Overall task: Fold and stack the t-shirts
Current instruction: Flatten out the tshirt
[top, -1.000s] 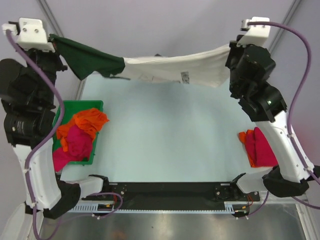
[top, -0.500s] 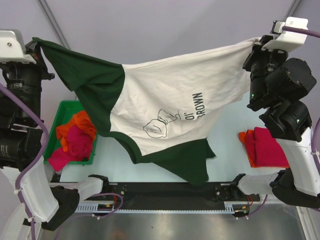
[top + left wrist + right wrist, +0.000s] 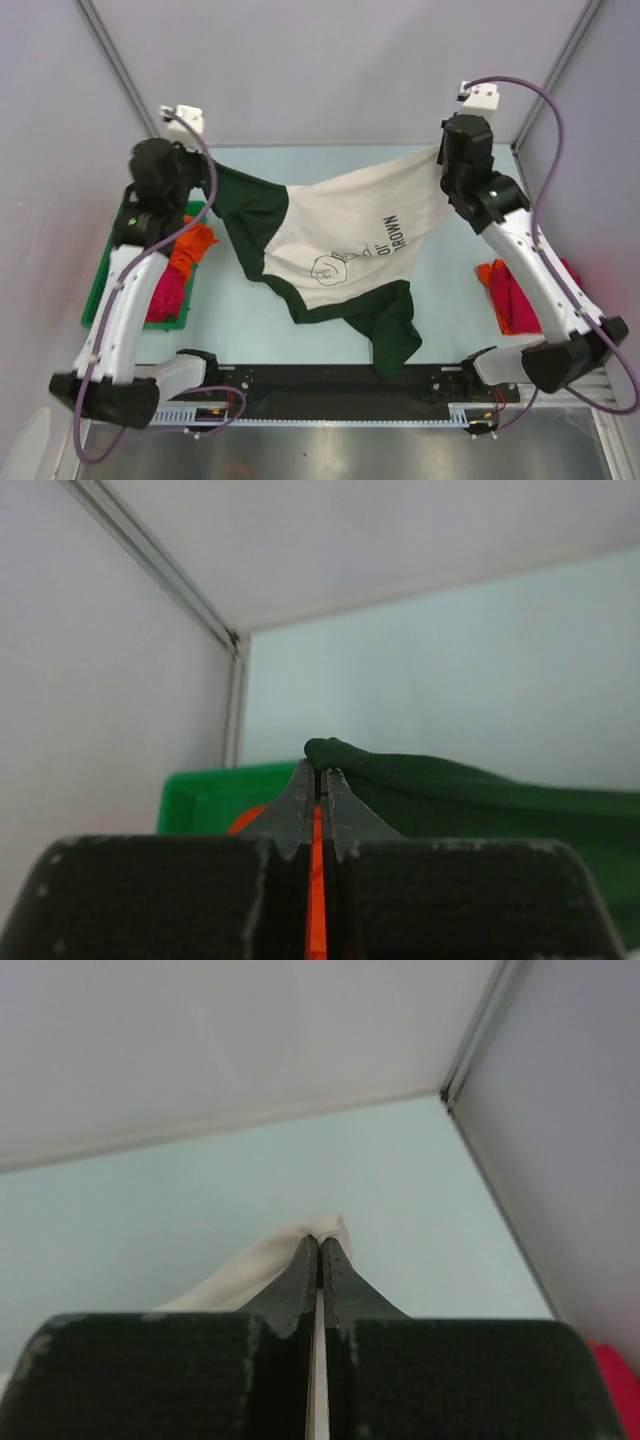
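Stretching across the far half of the table (image 3: 250,310), the cream t-shirt (image 3: 340,215) runs between the two arms. Its dark green sleeves sit at the far left and at the near edge. The left gripper (image 3: 318,772) has its jaws pressed together on a fold of the dark green cloth. The right gripper (image 3: 319,1242) is likewise pinched tight on a corner of cream fabric at the far right. The black cartoon-face print (image 3: 330,268) faces up, and beside it the word "BROWN" reads sideways; the lettering next to it is too small to read. An orange tee (image 3: 192,248) and a magenta tee (image 3: 165,295) lie in the green bin (image 3: 97,295) at left. A crimson tee (image 3: 512,300) rests on another orange one (image 3: 487,272) at right.
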### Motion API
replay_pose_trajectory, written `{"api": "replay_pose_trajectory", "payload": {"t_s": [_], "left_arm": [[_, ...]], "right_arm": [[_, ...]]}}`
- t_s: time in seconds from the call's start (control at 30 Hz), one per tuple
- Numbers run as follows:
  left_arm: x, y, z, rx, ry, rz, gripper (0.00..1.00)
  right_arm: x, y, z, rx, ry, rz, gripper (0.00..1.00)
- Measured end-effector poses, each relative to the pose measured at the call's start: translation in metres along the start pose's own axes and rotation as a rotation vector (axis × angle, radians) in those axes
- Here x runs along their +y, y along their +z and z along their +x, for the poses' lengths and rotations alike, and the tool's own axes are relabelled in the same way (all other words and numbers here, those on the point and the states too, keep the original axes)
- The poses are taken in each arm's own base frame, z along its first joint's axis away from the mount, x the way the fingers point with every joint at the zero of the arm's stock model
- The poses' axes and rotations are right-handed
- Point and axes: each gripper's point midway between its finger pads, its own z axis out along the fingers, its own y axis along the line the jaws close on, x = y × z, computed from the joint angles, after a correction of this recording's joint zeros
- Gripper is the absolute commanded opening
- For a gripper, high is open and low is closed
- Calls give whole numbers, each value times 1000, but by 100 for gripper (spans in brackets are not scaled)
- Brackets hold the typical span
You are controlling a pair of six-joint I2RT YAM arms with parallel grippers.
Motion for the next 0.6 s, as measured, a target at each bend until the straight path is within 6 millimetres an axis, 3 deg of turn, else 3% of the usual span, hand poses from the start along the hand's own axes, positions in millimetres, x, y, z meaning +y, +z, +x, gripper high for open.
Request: {"api": "replay_pose_trajectory", "payload": {"t_s": [0.1,0.2,0.37,0.53,0.6], "left_arm": [[-28,41,68,175,44,45,0],[-42,68,105,266,75,55,0],[-46,109,117,268,94,8,0],[-49,156,122,266,108,-39,1],[-49,171,125,270,109,-55,8]], "right_arm": [[14,38,50,108,-28,15,0],[28,71,87,177,-46,25,0],[49,116,130,257,-78,33,0],[66,154,148,274,-84,42,0],[71,167,152,273,-81,45,0]]}}
